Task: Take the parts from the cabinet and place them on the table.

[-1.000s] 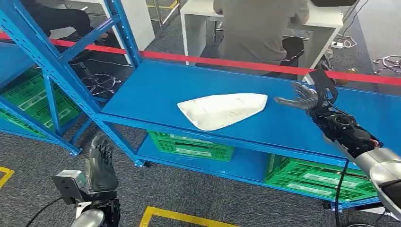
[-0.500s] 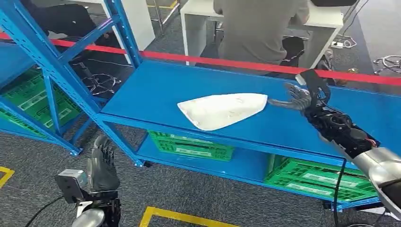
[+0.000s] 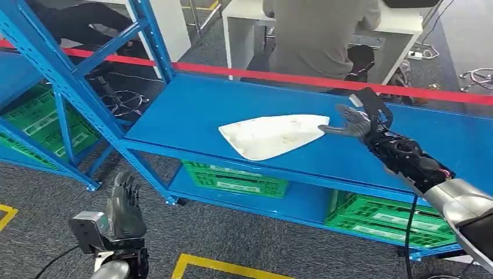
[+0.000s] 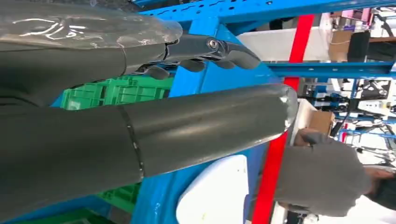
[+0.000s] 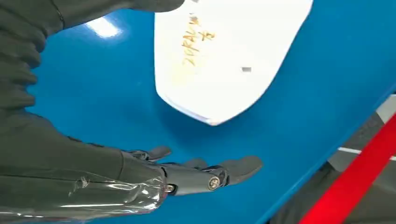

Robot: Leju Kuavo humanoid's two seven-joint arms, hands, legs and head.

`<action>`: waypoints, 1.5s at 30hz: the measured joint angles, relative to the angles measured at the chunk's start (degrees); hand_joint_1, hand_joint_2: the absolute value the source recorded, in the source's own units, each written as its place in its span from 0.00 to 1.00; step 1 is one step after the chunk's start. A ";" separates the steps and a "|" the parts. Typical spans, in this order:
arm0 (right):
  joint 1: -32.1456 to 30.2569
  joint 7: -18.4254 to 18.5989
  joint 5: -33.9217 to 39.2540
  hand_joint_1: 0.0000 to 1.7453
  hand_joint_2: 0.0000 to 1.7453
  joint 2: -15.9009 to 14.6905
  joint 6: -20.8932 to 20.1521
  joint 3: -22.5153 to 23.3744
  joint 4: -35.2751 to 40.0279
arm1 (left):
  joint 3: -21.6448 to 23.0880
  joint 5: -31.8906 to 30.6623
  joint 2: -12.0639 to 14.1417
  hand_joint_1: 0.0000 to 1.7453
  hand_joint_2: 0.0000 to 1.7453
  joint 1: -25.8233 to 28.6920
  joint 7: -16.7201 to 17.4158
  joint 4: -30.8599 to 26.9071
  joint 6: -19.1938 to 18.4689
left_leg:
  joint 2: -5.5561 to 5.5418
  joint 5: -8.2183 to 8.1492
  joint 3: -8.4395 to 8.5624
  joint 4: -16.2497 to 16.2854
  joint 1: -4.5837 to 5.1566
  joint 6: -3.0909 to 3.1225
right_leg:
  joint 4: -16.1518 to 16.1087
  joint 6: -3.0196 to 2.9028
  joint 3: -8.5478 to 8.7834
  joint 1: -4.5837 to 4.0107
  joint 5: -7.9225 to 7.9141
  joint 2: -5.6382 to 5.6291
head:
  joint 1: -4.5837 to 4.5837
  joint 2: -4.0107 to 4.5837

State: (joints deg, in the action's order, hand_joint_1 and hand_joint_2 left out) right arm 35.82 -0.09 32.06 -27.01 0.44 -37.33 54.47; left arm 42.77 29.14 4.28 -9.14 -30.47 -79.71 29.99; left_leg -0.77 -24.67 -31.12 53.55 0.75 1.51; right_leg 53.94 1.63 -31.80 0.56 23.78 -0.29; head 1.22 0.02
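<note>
Head view. I see the white part [image 3: 273, 135], a flat shell with one pointed end, lying on the upper blue shelf [image 3: 192, 110] of the cabinet, close to the shelf's front edge. My right hand [image 3: 352, 123] reaches over the shelf from the right, fingers spread and holding nothing; its fingertips lie at the part's pointed end, and I cannot tell whether they touch it. My left hand [image 3: 124, 206] hangs low in front of the cabinet, above the grey carpet [image 3: 232, 232], fingers straight and apart, empty. Green crates [image 3: 235, 179] sit on the lower shelf. A red tape [image 3: 279, 77] runs behind the cabinet, and beyond it a person [image 3: 320, 35] in grey sits at a white desk [image 3: 244, 17].

Left wrist view. I see the left hand [image 4: 140, 112] close up: the thick thumb and the darker fingers [image 4: 210, 49] extend apart with nothing between them. Behind them are the blue shelf frame [image 4: 280, 7], a green crate [image 4: 102, 91], the white part [image 4: 215, 191] on the shelf and the seated person [image 4: 322, 172].

Right wrist view. I see the right hand [image 5: 140, 116] open above the blue shelf surface [image 5: 116, 74], its fingers [image 5: 205, 175] stretched beside the rounded tip of the white part [image 5: 224, 51], with a strip of blue visible between them. Yellowish handwriting [image 5: 194, 39] marks the part.
</note>
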 joint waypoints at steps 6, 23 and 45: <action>0.55 -0.07 0.15 0.00 1.00 0.83 -0.87 -1.03 -1.46 | 0.00 -0.17 0.11 0.00 0.00 0.71 0.26 -0.29 0.55 | -0.01 0.00 -0.01 0.00 0.00 0.00 | 0.00 0.00 0.00 0.00 0.00 0.01 | 0.02 0.00; 2.68 -0.81 1.90 0.00 1.00 2.73 -1.86 -3.74 -4.41 | -0.02 -0.35 0.50 0.00 0.00 1.52 0.79 -1.51 1.31 | -0.02 0.01 -0.01 0.00 0.00 0.00 | 0.00 0.00 0.01 0.00 0.00 0.03 | 0.00 0.00; 2.61 -2.91 5.55 0.00 1.00 1.46 1.79 -3.28 -8.50 | -0.02 0.52 0.96 0.00 0.00 0.18 1.55 -1.46 0.02 | 0.06 0.00 0.04 0.04 0.00 0.00 | -0.02 0.00 -0.01 0.00 0.00 -0.08 | 0.00 0.00</action>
State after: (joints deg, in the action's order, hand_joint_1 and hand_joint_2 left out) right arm 38.42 -2.99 37.62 -25.55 2.23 -40.61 45.97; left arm 42.75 29.66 5.25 -8.95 -28.92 -81.18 30.01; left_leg -0.71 -24.67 -31.08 53.59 0.75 1.52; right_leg 53.92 1.63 -31.81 0.57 23.78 -0.36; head 1.22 0.02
